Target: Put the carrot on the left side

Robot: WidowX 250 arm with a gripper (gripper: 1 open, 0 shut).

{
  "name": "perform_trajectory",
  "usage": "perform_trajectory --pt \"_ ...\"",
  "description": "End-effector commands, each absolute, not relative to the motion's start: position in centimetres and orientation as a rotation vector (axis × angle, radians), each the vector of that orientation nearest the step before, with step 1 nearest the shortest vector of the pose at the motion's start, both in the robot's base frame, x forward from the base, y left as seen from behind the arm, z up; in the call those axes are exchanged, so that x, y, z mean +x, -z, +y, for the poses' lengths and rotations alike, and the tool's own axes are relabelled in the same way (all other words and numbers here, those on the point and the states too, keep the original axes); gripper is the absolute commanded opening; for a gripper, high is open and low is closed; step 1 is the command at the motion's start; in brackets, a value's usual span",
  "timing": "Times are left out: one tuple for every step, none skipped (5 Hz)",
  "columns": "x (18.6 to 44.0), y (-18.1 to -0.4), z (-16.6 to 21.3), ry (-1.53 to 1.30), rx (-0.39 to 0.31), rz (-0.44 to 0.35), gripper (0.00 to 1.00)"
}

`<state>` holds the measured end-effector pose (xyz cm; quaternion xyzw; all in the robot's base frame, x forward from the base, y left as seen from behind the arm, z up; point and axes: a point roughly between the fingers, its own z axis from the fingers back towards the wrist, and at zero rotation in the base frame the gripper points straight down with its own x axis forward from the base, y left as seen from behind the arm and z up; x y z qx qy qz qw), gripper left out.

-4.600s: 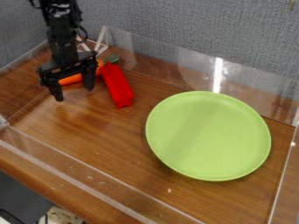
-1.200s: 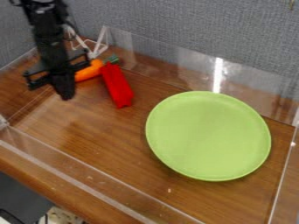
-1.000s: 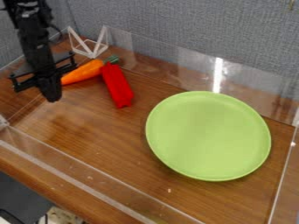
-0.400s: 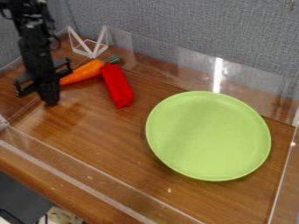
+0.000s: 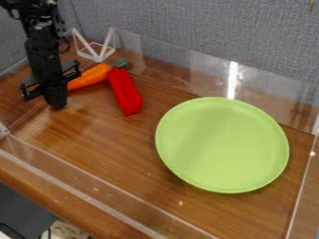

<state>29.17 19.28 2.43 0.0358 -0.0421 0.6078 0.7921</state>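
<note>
Carrot [image 5: 88, 77] lies beside the closed, downward-pointing hand [image 5: 54, 101].

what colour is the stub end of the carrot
Dark green, on the small orange tapered toy carrot; the only camera view shows it.

No text, label, brand, number or sign can be read anywhere in this view. Every surface in sight is plain and bare of any marking.
</note>
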Motion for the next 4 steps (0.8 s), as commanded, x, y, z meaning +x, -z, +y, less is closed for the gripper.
perform_trajectory --pt "29.18 -3.63 18.65 -1.249 0.089 -0.148 0.0" --pt "28.65 -3.74 18.76 -1.208 0.103 -0.154 0.0" --pt "28.98 -4.11 18.97 -1.196 0.121 -0.155 0.0" --pt "29.36 -4.54 18.96 -1.187 0.134 -0.155 0.0"
